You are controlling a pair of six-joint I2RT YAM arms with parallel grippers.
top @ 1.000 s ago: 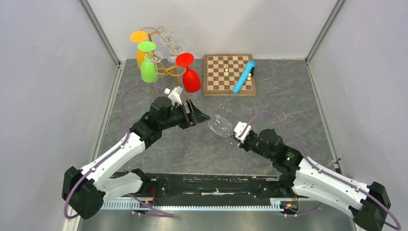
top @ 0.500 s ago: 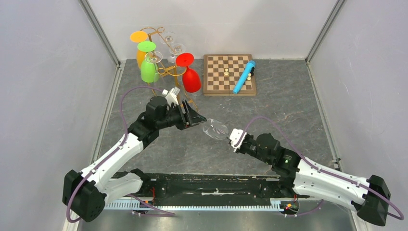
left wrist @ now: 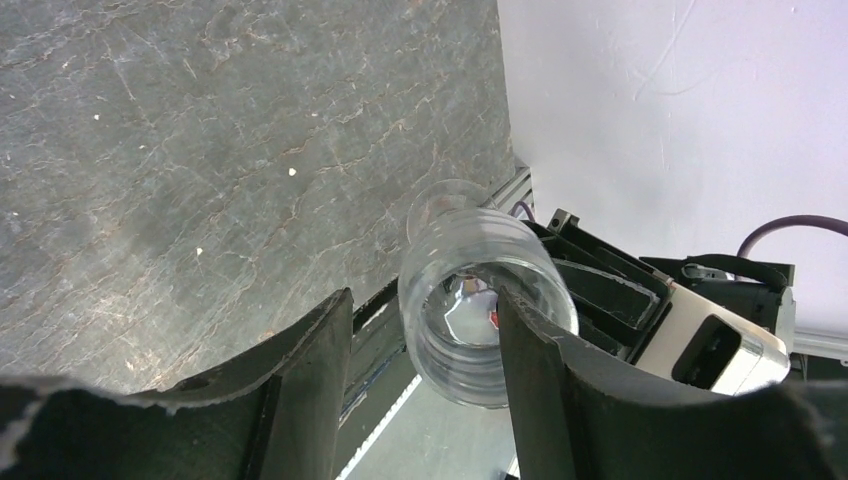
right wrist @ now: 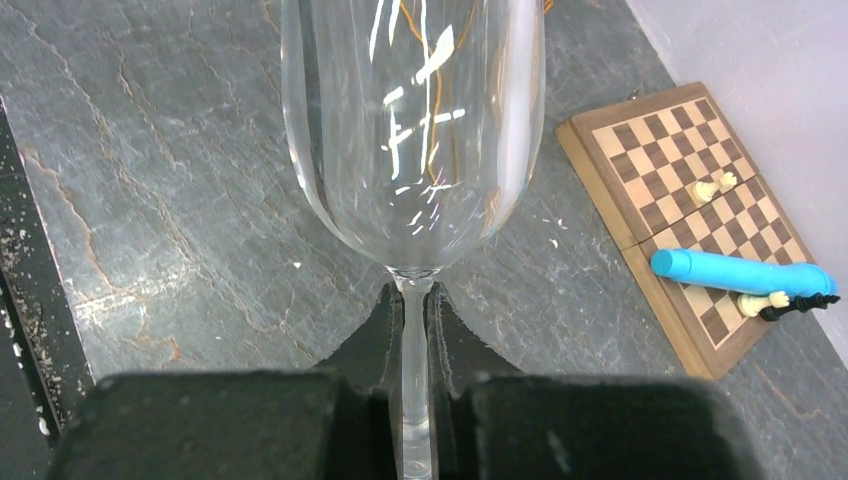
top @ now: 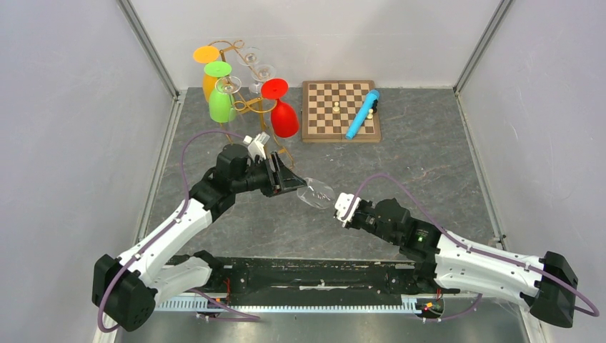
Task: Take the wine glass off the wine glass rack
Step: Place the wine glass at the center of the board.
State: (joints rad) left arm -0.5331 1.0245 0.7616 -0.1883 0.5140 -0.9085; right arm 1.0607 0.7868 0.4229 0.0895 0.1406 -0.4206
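Right gripper (right wrist: 415,335) clamped on stem of wine glass (top: 315,194), glass horizontal over tabletop (top: 429,164) centre, well clear of wine glass rack (top: 246,106) at 11 o'clock. Left gripper (top: 291,183) jaws apart, flanking one side of bowl rim (handover likely). Risk: uneven squeeze twists glass, stem slips. Both arms stretched low, wrists facing each other.

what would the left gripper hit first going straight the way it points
The bowl of the clear wine glass, its stem held in the right gripper; one side of its rim sits between the open fingers of the left gripper, contact unclear.
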